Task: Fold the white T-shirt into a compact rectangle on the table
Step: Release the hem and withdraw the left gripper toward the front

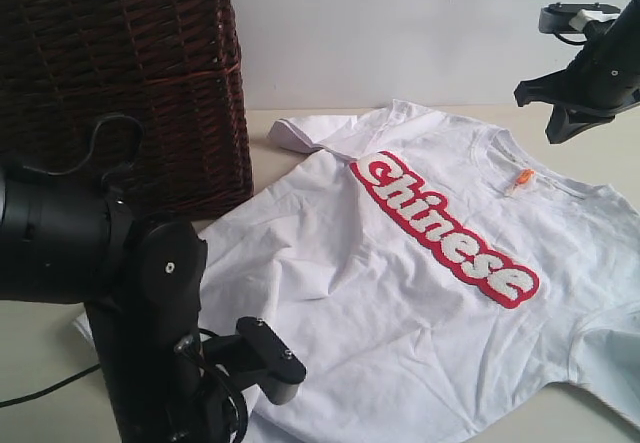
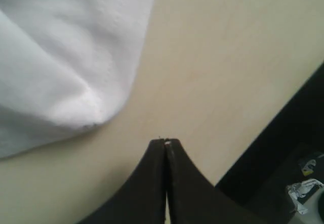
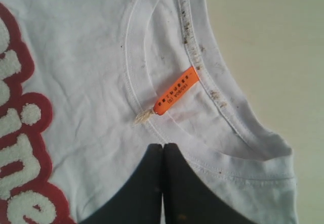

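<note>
The white T-shirt lies spread face up on the table, its red-outlined lettering running diagonally across the chest. One sleeve is folded near the basket. My right gripper is shut and empty. It hovers over the collar, just beside the orange tag, and in the exterior view it hangs at the upper right. My left gripper is shut with nothing in it, over bare table. A rounded edge of the shirt lies a short way from it.
A dark brown wicker basket stands at the back left, close to the shirt's sleeve. The left arm's black body fills the near left corner. The table's edge runs close to the left gripper, with dark floor beyond it.
</note>
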`<state>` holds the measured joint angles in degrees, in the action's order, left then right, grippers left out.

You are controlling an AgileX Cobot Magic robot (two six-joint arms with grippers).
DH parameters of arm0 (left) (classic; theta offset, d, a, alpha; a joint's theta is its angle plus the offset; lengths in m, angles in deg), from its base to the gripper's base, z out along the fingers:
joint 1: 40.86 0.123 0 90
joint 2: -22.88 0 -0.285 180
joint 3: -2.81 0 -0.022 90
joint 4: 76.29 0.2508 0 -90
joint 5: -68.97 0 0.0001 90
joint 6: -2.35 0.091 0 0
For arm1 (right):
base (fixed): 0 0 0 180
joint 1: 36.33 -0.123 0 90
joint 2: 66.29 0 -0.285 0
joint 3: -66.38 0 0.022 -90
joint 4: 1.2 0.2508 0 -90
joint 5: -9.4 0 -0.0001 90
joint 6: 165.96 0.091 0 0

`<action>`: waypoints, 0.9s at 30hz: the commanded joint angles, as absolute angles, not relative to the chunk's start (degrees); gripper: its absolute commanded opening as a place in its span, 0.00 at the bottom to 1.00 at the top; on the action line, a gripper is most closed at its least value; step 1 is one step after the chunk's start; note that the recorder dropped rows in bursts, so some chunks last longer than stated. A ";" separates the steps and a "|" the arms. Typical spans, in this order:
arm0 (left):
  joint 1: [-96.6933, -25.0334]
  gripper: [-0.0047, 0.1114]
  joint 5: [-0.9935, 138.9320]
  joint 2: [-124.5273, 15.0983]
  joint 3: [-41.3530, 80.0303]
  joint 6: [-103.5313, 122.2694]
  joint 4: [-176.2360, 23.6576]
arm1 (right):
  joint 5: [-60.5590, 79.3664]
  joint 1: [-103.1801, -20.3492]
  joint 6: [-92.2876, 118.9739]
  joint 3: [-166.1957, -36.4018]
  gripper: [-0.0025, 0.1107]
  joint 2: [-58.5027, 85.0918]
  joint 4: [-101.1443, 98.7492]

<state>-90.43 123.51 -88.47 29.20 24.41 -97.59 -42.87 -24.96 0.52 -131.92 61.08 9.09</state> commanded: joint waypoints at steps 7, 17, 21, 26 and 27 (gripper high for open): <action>-90.77 0.04 119.35 -82.36 31.05 26.94 -99.62 | -41.90 -25.04 0.13 -131.63 0.02 60.94 9.37; -92.72 0.04 100.08 -85.78 31.52 22.05 -102.70 | -41.79 -25.04 0.13 -131.63 0.02 60.94 9.37; -95.79 0.04 104.84 -89.98 31.56 22.05 -102.53 | -41.40 -25.04 0.13 -131.63 0.02 60.94 9.37; -99.57 0.04 106.80 -91.13 32.42 21.94 -102.11 | -41.52 -25.04 0.13 -131.63 0.02 60.94 9.27; -99.94 0.04 107.68 -91.13 33.15 21.94 -102.00 | -41.52 -25.04 0.13 -131.63 0.02 60.94 9.27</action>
<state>-98.52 105.97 -90.26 31.48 22.33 -102.35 -41.95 -24.96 0.52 -131.92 61.08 9.18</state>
